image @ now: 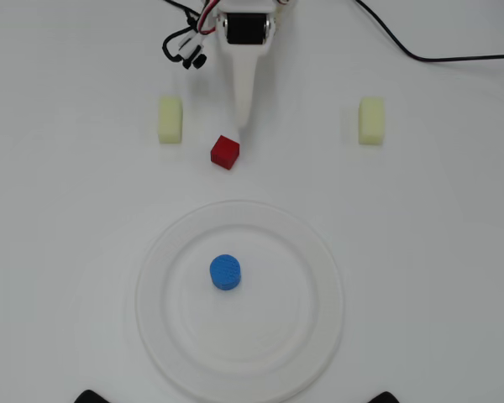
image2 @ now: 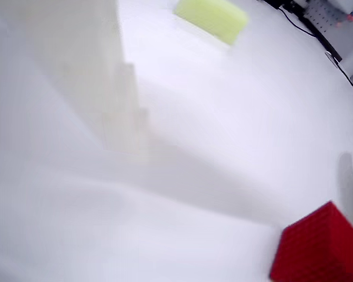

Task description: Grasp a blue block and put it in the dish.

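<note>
The blue block [image: 225, 272], a short round cylinder, stands inside the dish [image: 296, 337], a little left of and above its centre in the overhead view. Nothing touches the block. My gripper [image: 244, 124] is well above the dish in that view, pointing down at the table. It looks like one narrow white taper, shut and holding nothing, with its tip just right of and above the red cube [image: 225, 152]. The wrist view shows a blurred white finger [image2: 97, 76] at the left and the red cube [image2: 317, 247] at the lower right. The block and dish are out of that view.
Two pale yellow blocks lie either side of the arm: one on the left [image: 170, 120] and one on the right [image: 371, 121]; the wrist view catches one [image2: 213, 19]. A black cable [image: 420, 55] and a wire bundle [image: 185, 46] run near the arm's base.
</note>
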`<state>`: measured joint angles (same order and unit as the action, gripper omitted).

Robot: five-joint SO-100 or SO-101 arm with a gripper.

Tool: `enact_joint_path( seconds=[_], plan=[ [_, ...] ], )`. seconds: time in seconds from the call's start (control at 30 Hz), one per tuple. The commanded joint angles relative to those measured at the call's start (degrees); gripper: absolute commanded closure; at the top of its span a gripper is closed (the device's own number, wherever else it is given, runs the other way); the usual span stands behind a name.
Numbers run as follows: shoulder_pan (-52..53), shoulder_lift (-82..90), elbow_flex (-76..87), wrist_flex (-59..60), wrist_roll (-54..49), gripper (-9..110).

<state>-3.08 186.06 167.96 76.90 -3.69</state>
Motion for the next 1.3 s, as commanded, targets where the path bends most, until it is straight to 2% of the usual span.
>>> enact_joint_path(
  seconds=[0.0, 0.2, 0.47, 1.27],
  plan=[
    [0.44, 10.99, 4.22, 4.13, -0.53, 77],
    [1.14, 11.43, 5.89, 5.1, -0.79, 101],
    [-1.58, 11.51, 12.83, 4.22, -0.97, 100],
    [-2.81, 11.51, 12.92, 4.31, -0.79, 101]
  ],
)
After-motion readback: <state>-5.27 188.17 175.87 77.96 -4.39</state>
